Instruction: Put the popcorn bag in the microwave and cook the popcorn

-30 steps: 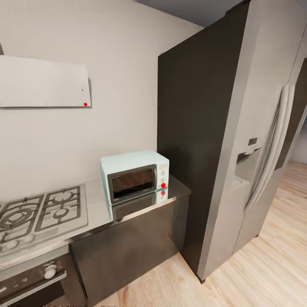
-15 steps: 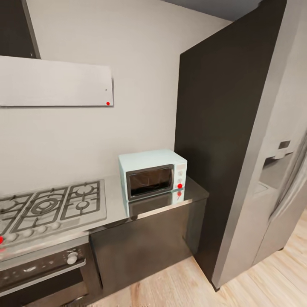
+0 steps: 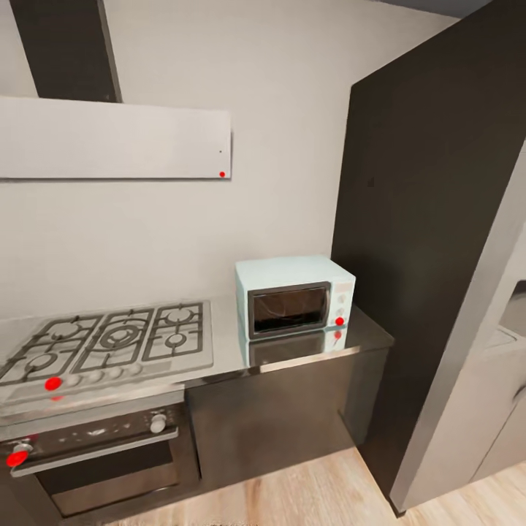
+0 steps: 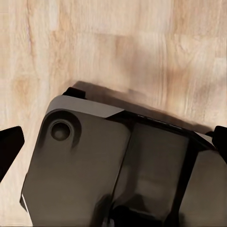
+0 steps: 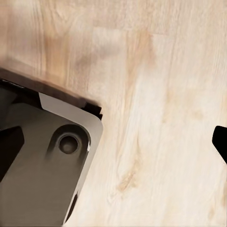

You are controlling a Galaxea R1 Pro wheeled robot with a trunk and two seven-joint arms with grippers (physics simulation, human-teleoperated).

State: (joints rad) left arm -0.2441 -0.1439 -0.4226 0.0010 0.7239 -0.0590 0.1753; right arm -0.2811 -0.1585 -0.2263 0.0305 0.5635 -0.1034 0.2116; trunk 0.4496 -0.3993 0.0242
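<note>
Countertop: microwave beside hob.

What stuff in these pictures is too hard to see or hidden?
- Inside the microwave: in the head view its dark glass door blocks the inside.
- The knob markings on the microwave: too small to read in the head view.
- The countertop: cut off by the picture's left edge beyond the stove.
- The fridge: cut off by the right edge.
- Both wrist views: end effector tips are dark slivers at the picture edges over wooden floor.
</note>
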